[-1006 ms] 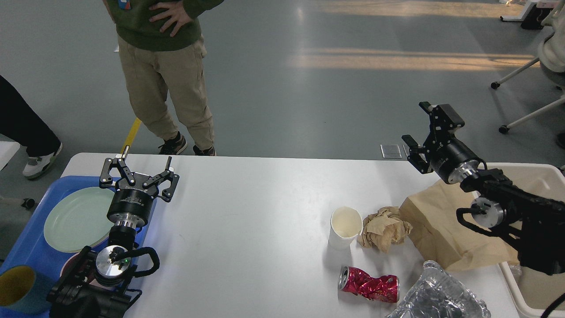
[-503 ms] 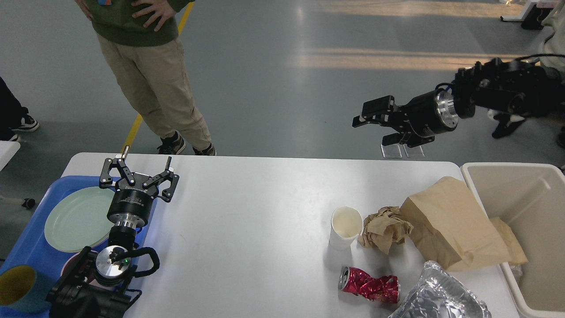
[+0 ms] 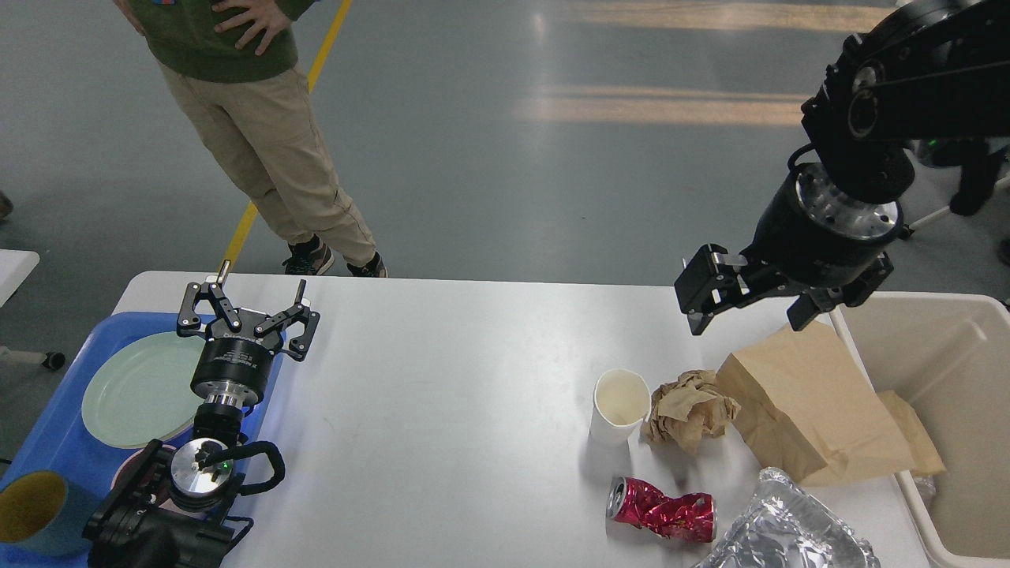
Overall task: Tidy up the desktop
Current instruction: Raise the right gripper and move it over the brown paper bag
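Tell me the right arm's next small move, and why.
Probably lower the open right hand onto the brown paper bag: it hangs empty high above the bag, which lies on the desktop and leans over the rim of the beige bin.

The foil tray (image 3: 789, 530) and teal cup (image 3: 31, 517) are cut off by the edges.
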